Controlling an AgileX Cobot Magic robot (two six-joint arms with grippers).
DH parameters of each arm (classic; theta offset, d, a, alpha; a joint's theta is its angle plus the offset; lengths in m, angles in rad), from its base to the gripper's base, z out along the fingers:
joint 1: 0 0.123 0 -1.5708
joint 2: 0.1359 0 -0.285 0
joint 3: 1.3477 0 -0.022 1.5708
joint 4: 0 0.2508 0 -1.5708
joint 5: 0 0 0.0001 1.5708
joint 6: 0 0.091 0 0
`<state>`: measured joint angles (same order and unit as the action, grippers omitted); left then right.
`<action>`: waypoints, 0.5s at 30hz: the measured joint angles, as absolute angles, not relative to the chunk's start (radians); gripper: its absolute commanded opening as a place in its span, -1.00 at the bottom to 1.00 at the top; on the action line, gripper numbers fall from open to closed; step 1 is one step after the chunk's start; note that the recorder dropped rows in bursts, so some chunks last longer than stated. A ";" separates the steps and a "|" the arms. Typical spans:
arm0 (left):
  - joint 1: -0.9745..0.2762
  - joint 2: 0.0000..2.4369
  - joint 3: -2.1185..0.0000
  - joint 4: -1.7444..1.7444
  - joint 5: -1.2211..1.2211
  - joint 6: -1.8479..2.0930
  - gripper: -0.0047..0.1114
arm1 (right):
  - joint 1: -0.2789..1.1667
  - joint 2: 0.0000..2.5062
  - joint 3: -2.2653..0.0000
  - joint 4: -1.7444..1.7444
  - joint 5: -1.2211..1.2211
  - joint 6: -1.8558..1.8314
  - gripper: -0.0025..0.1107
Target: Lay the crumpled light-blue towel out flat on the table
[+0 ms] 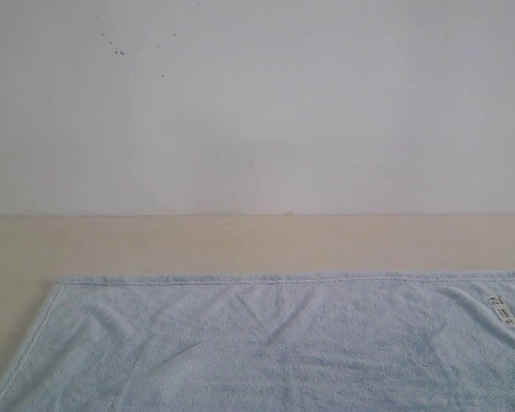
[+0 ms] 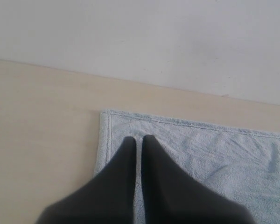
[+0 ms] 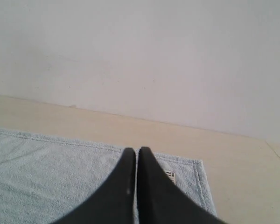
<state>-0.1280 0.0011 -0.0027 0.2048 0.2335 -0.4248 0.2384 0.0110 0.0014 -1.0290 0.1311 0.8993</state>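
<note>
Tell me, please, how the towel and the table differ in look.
The towel is light blue, the table beige. The towel is fluffy with faint creases and a hemmed edge; the table is smooth and plain. The towel carries a small white label; the table shows none. Both are pale and lie flat.

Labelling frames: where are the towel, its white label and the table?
towel (image 1: 266,343), exterior view, middle of cloth.
white label (image 1: 500,311), exterior view, printed face.
table (image 1: 240,245), exterior view, bare strip behind towel.
</note>
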 measured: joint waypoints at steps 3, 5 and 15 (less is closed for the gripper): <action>-0.128 0.001 -0.003 0.205 0.233 -0.425 -0.85 | 0.238 0.009 0.001 -1.028 0.108 0.901 -0.94; -0.128 0.001 -0.003 0.205 0.233 -0.425 -0.85 | 0.237 0.008 0.001 -1.019 0.101 0.901 -0.94; -0.128 0.001 -0.003 0.205 0.233 -0.425 -0.85 | 0.203 0.005 0.001 -0.247 0.363 0.327 -0.94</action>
